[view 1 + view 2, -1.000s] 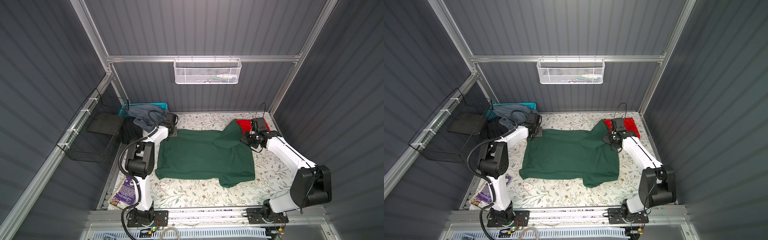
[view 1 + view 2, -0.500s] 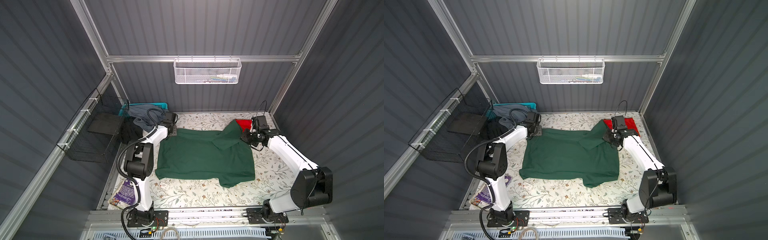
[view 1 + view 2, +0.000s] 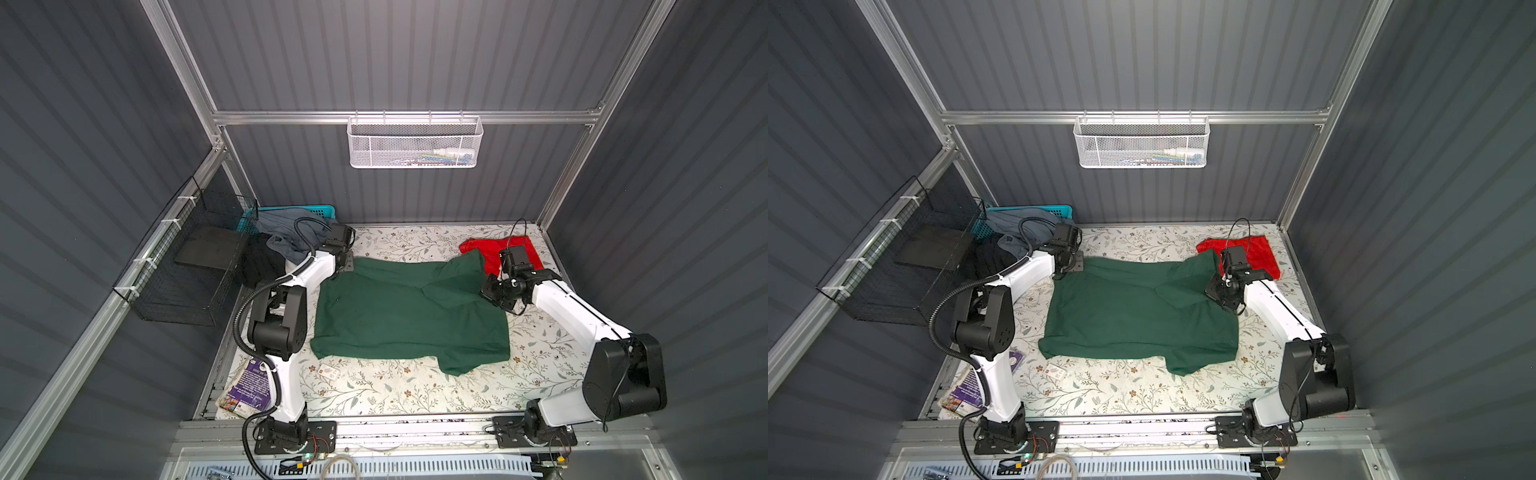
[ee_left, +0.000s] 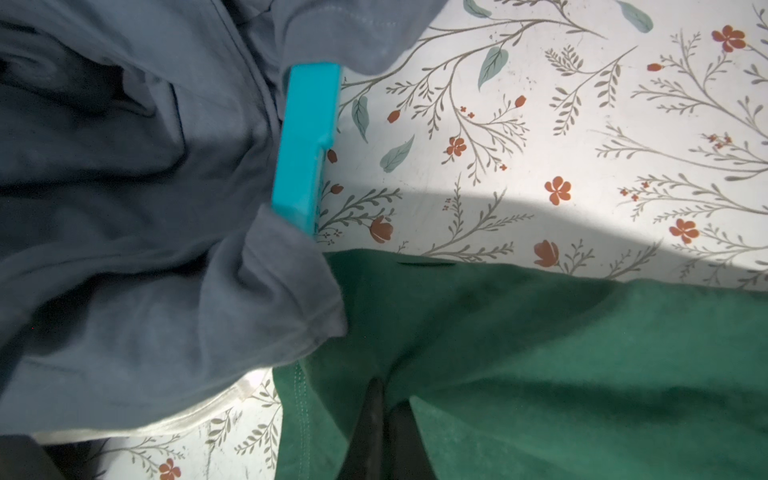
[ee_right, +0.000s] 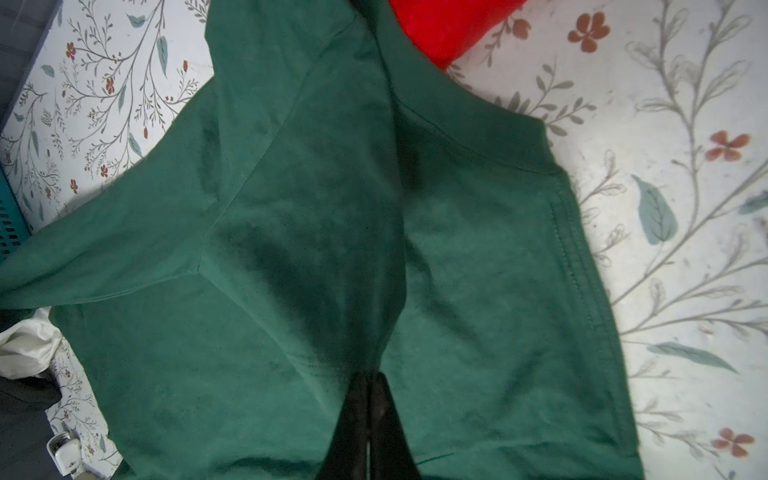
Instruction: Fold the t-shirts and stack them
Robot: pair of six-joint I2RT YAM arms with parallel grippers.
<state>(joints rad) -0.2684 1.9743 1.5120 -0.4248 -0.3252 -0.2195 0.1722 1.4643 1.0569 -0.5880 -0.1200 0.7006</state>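
A large dark green t-shirt (image 3: 395,320) (image 3: 1133,320) lies spread on the floral table in both top views. Its far right shoulder is pulled up into a ridge. My left gripper (image 3: 347,266) (image 4: 384,395) is shut on the shirt's far left corner, next to the grey clothes. My right gripper (image 3: 486,287) (image 5: 370,376) is shut on the green fabric (image 5: 291,208) at the shirt's right edge. A bright red t-shirt (image 3: 476,248) (image 3: 1260,251) (image 5: 449,25) lies at the back right. The green sleeve and my right wrist partly cover it.
A teal basket (image 3: 318,209) (image 4: 305,137) at the back left holds grey clothes (image 3: 286,239) that spill onto the table. A black wire basket (image 3: 187,270) hangs on the left wall and a white mesh basket (image 3: 415,143) on the back wall. A purple booklet (image 3: 249,386) and a small card (image 3: 328,371) lie at the front left.
My right gripper has drawn the green shirt's shoulder slightly toward the front and middle, baring more of the red t-shirt. The left gripper has barely moved.
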